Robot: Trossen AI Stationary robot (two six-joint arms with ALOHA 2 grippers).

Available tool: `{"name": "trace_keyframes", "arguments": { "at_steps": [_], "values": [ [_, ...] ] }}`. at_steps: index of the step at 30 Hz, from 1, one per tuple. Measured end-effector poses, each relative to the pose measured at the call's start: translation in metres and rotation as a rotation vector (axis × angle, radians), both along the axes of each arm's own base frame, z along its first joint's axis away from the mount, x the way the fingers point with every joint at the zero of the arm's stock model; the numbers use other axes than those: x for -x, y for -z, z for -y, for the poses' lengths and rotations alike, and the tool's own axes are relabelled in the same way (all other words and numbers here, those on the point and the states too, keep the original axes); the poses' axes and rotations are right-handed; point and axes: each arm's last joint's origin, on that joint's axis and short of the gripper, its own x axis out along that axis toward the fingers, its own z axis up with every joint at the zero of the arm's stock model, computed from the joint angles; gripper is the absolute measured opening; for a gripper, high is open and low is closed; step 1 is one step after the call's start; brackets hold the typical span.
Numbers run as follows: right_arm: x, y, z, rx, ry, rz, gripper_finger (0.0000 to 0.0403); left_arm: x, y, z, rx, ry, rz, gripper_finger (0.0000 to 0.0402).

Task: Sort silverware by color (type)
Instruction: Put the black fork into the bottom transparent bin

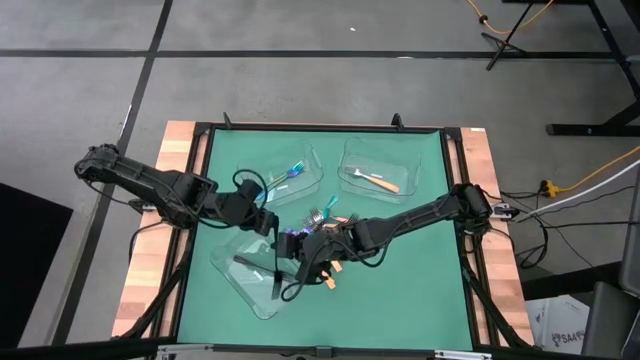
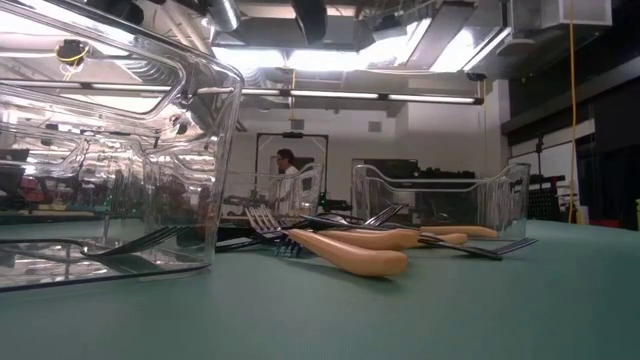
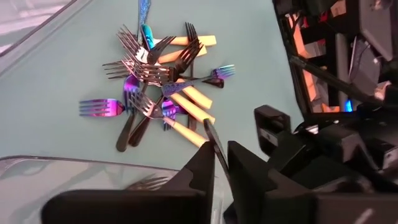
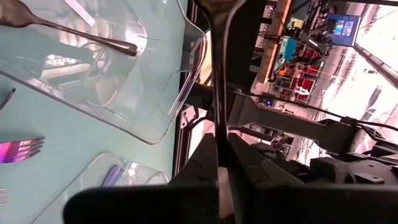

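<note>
Reaching high across the green mat, my right gripper [image 1: 300, 262] sits above the near tray, fingers pinched on a dark fork [image 4: 217, 74] held upright. My left gripper [image 3: 219, 163] hangs just beside the same tray, clamped on a thin dark utensil [image 3: 214, 140]. Left wrist view shows the fork pile [image 3: 155, 81] spread beside the tray. Low view shows orange handles [image 2: 350, 255] flat on the mat.
</note>
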Motion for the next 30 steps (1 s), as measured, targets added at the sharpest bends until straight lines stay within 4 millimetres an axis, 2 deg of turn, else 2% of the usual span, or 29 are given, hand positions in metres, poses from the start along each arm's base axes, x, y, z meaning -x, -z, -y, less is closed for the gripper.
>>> {"name": "trace_keyframes", "arguments": {
  "at_steps": [4, 8, 18, 22, 26, 30],
  "values": [
    [0.000, 0.000, 0.000, 0.001, -0.001, 0.000, 0.0001, 0.000, -0.001, 0.000, -0.005, -0.009, 0.009, 0.0008],
    [0.000, 0.000, 0.000, 0.000, -0.001, -0.001, 0.0008, 0.000, -0.001, 0.000, -0.008, -0.010, 0.009, 0.0005],
    [0.000, -0.001, 0.000, -0.004, 0.005, 0.005, 0.0084, 0.001, 0.002, -0.001, -0.064, 0.000, -0.013, 0.0002],
    [0.001, -0.001, 0.001, -0.007, 0.074, 0.014, 0.0106, 0.001, 0.002, -0.001, -0.097, 0.015, -0.011, 0.0002],
    [0.003, 0.000, 0.002, -0.060, 0.230, 0.034, 0.0109, 0.002, 0.001, 0.003, -0.185, 0.038, 0.002, 0.0002],
    [0.007, 0.005, 0.002, -0.081, 0.312, -0.006, 0.0110, 0.006, 0.000, 0.012, -0.301, 0.056, 0.019, 0.0002]
  ]
}}
